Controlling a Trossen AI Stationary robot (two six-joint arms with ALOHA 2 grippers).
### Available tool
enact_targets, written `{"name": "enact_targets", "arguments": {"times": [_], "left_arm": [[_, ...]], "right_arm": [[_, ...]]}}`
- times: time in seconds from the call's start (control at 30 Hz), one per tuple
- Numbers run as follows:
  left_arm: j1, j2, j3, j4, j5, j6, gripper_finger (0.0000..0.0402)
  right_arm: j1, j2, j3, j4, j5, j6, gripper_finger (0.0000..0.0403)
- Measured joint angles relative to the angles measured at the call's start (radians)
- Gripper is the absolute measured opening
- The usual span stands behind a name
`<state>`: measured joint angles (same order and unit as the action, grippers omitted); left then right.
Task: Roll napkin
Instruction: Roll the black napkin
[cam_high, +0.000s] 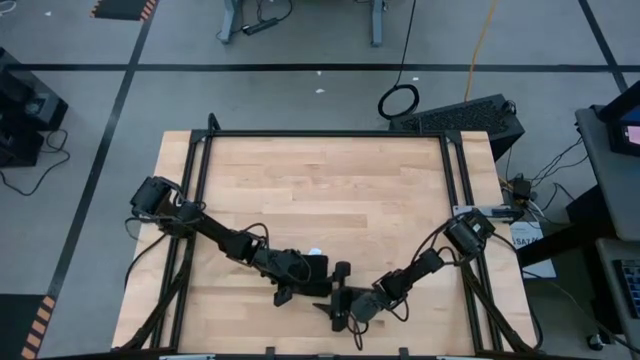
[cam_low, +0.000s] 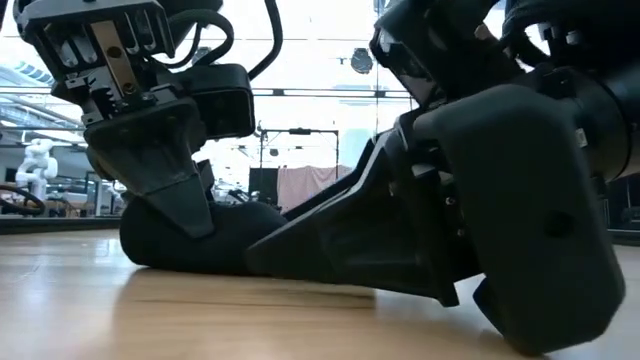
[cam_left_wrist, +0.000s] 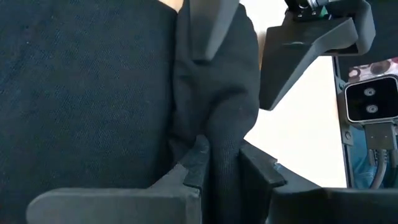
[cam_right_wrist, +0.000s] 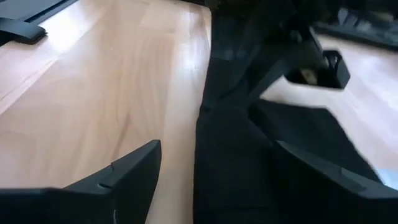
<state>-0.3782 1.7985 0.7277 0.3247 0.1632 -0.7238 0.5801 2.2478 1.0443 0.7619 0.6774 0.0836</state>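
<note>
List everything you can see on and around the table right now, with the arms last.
napkin: one, black cloth, bunched near the table's front edge at the middle, between the two grippers
table: one, light wood top in a black frame, centre of the high view
keyboard: one, black, on a grey desk to the right of the table
cable coil: one, black, on the grey floor beyond the table's far edge
left gripper: one, dark, at the front middle of the table, fingers pinched on a fold of the napkin
right gripper: one, dark, beside it at the front middle, fingers open with the napkin's edge lying between them
</note>
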Motion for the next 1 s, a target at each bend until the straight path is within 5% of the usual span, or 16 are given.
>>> {"name": "enact_targets", "arguments": {"times": [0.27, 0.7, 1.0], "left_arm": [[-0.003, 0.000, 0.000, 0.009, -0.041, 0.003, 0.0076], [-0.008, -0.120, -0.002, -0.012, 0.000, 0.135, 0.0242], [-0.182, -0.232, -0.001, -0.059, -0.371, 0.493, 0.0258]], "right_arm": [[-0.011, -0.003, 0.002, -0.110, 0.002, 0.159, 0.0276], [-0.014, -0.003, 0.000, -0.123, 0.015, 0.204, 0.0167], [-0.019, -0.002, 0.000, -0.115, 0.007, 0.228, 0.0122]]}}
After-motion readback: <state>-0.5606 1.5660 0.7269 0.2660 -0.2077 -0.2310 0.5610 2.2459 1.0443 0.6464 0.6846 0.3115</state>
